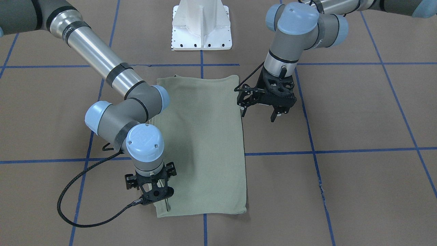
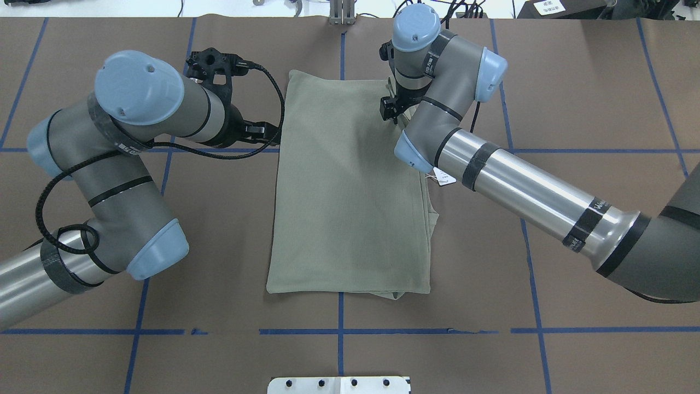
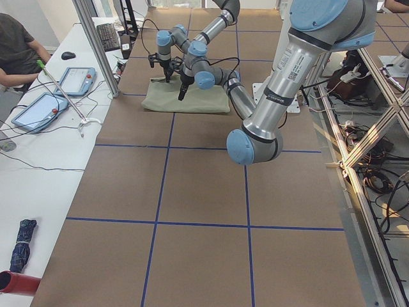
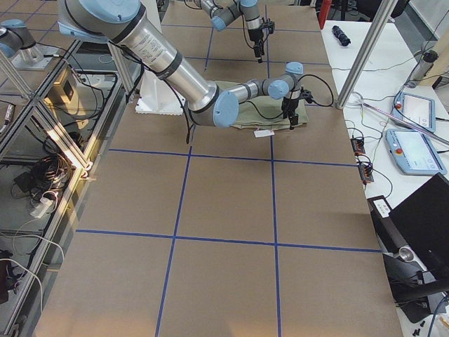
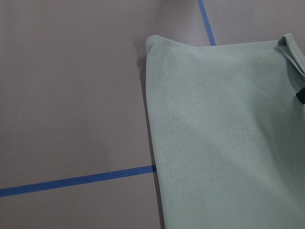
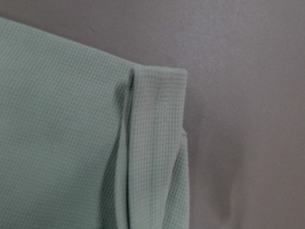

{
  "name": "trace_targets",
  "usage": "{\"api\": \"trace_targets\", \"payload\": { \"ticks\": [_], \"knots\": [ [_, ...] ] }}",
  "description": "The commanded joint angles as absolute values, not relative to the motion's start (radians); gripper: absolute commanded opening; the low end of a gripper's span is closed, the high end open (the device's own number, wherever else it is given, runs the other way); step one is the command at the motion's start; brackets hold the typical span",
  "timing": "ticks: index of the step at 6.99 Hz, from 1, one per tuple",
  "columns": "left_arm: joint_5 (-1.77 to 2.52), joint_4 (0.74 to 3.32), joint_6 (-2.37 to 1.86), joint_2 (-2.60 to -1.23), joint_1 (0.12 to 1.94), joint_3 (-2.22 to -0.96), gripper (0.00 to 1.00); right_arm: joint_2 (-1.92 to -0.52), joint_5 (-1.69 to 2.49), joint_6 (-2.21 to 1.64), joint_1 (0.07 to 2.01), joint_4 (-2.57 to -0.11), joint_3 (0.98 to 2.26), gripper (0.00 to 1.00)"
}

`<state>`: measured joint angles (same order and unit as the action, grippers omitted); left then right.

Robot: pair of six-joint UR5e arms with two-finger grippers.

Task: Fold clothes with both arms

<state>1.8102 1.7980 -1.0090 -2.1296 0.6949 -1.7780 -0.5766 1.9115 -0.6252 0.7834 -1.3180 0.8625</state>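
The sage-green shirt [image 1: 205,136] lies folded into a long flat rectangle in the middle of the table [image 2: 350,191]. Its white hang tag [image 2: 444,178] sticks out from under the right edge. My left gripper [image 1: 258,115] is open and empty. It hovers just off the shirt's left edge, toward the far end. My right gripper [image 1: 166,205] is low over the shirt's far right corner [image 6: 157,95], its fingertips at the cloth. Its jaws are open. The right wrist view shows stacked folded layers at that corner.
The white pedestal base [image 1: 201,30] stands at the robot's side of the table. Blue tape lines [image 2: 383,331] grid the brown table cover. A side bench with tablets [image 3: 38,109] and a seated person [image 3: 19,51] lies beyond the far edge.
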Motion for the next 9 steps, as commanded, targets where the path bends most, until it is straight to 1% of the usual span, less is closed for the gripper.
{"api": "trace_targets", "payload": {
  "ticks": [1, 4, 5, 6, 8, 9],
  "knots": [
    [1.81, 1.798, -1.009, -2.131, 0.693, -1.778, 1.0, -0.6, 1.911, -0.577, 0.811, -1.318, 0.861, 1.0],
    [1.81, 1.796, -1.011, -2.145, 0.693, -1.776, 1.0, -0.621, 1.921, -0.525, 0.85, -1.319, 0.865, 1.0],
    [1.812, 1.796, -1.011, -2.145, 0.695, -1.776, 1.0, -0.62, 1.93, -0.531, 0.853, -1.322, 0.894, 1.0],
    [1.816, 1.793, -1.014, -2.143, 0.696, -1.776, 1.0, -0.635, 1.963, -0.532, 0.853, -1.353, 0.967, 1.0],
    [1.926, 1.804, -1.192, -2.097, 0.687, -1.798, 1.0, -0.762, 2.035, -0.549, 0.853, -1.588, 1.313, 1.0],
    [1.937, 1.804, -1.274, -2.05, 0.666, -1.856, 1.0, -0.841, 2.067, -0.608, 0.836, -1.633, 1.47, 1.0]
  ]
}}
